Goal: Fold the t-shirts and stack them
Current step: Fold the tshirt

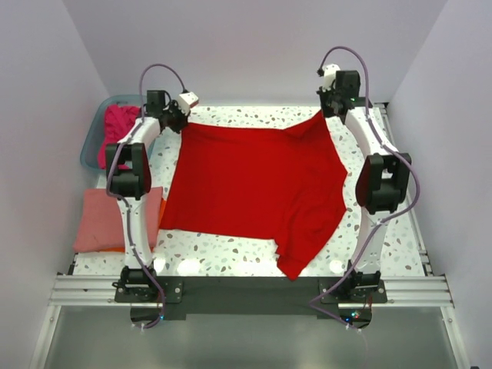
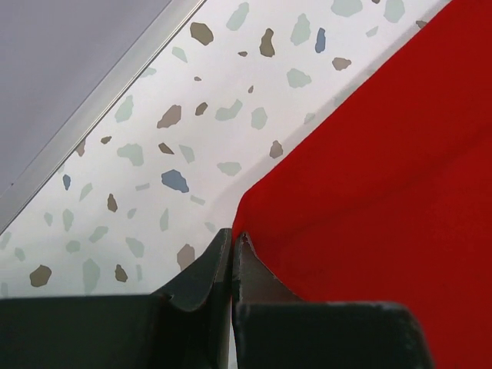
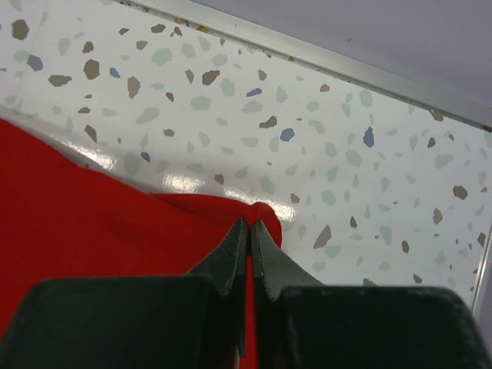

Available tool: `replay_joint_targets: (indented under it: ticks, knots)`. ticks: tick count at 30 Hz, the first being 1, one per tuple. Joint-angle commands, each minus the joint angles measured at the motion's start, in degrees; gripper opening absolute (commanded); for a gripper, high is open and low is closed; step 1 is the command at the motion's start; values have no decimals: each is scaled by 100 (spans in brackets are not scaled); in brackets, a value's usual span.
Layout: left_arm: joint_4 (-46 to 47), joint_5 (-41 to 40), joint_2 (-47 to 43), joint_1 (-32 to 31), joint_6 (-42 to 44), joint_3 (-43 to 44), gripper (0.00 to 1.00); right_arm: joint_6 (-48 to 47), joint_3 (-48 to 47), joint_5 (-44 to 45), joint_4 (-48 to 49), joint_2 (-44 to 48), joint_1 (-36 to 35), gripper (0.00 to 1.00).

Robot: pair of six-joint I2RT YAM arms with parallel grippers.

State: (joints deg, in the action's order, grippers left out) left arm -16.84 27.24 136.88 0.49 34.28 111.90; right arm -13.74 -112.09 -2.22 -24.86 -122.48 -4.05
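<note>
Your red t-shirt (image 1: 254,184) lies spread open and mostly flat on the speckled surface (image 1: 231,250) between the two arms. One sleeve trails toward the near edge on your right.

Your left gripper (image 1: 177,121) sits at the shirt's far-left corner. Its fingers (image 2: 211,269) are pressed together, with the cloth's corner pinched at their tips. Your right gripper (image 1: 329,110) is at the far-right corner, where the fabric rises in a small peak. Its fingers (image 3: 231,254) are also together, clamped on a bunched bit of red cloth.

Off to your left, a folded salmon-pink t-shirt (image 1: 104,219) rests on an orange t-shirt (image 1: 162,209), which shows only as a sliver. Beyond them, a magenta-pink t-shirt (image 1: 119,131) lies crumpled in the teal tub (image 1: 91,142).
</note>
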Motion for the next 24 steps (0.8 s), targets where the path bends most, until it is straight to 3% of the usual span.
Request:
replay_joint_targets:
  ticks: [1, 10, 15, 20, 24]
  knots:
    - [778, 377, -626, 188, 315, -334, 0, 433, 265, -15, -255, 777, 19, 0]
    - [1490, 1660, -1443, 609, 807, -1502, 0, 820, 1365, -340, -975, 2121, 19, 0]
    - [1105, 2530, -1866, 900, 1491, -1908, 0, 794, 2294, -595, -1354, 3070, 19, 0]
    - [-194, 2900, -2218, 1120, 2906, -2154, 0, 487, 3025, -946, -1969, 3871, 19, 0]
    - [-1791, 2796, -2183, 1155, 4888, -2330, 0, 372, 3588, -1158, -2268, 4003, 10, 0]
